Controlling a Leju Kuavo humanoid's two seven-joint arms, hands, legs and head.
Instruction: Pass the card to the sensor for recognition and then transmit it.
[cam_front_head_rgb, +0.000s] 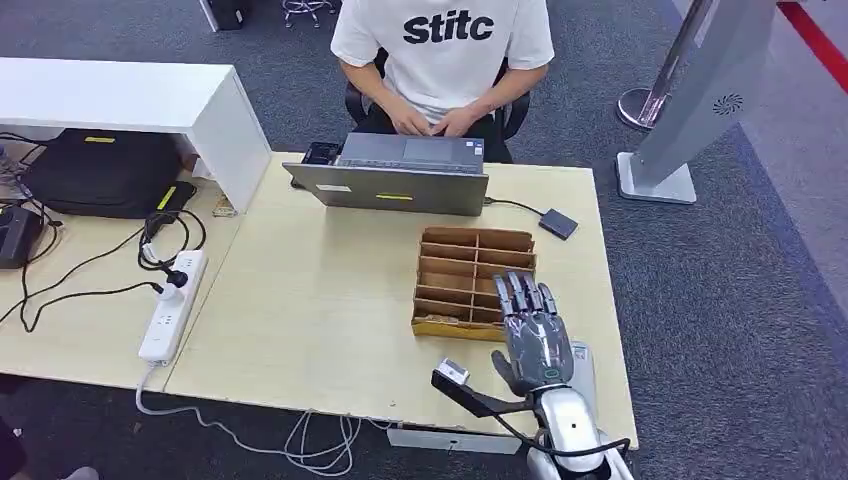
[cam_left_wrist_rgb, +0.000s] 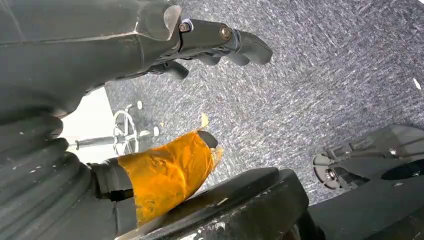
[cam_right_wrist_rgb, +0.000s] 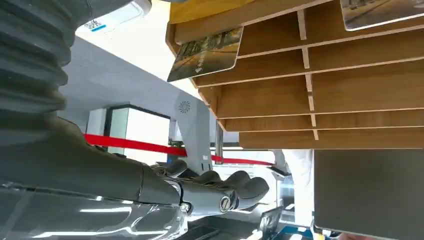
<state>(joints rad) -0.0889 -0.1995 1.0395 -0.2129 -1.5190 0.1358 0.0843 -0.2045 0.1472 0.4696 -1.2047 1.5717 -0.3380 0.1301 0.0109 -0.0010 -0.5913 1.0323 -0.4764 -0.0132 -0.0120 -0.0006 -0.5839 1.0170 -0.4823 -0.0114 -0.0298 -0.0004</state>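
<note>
A wooden card rack (cam_front_head_rgb: 474, 272) with several slots stands on the table's right half. In the right wrist view a card (cam_right_wrist_rgb: 207, 52) with a picture on it sticks out of one slot of the rack (cam_right_wrist_rgb: 320, 95), and a second card (cam_right_wrist_rgb: 382, 12) sits in another. My right hand (cam_front_head_rgb: 534, 335) hovers at the rack's near right corner, fingers (cam_right_wrist_rgb: 220, 192) stretched out and holding nothing. A small dark sensor box (cam_front_head_rgb: 558, 223) lies beyond the rack, cabled to the laptop. My left hand (cam_left_wrist_rgb: 220, 42) hangs over the carpet with nothing in it.
A person sits at the far side behind a grey laptop (cam_front_head_rgb: 400, 176), hands in the lap. A white power strip (cam_front_head_rgb: 172, 305) with cables lies at the left, next to a black bag (cam_front_head_rgb: 100, 170) under a white shelf. A grey stand (cam_front_head_rgb: 690, 110) is on the floor at the right.
</note>
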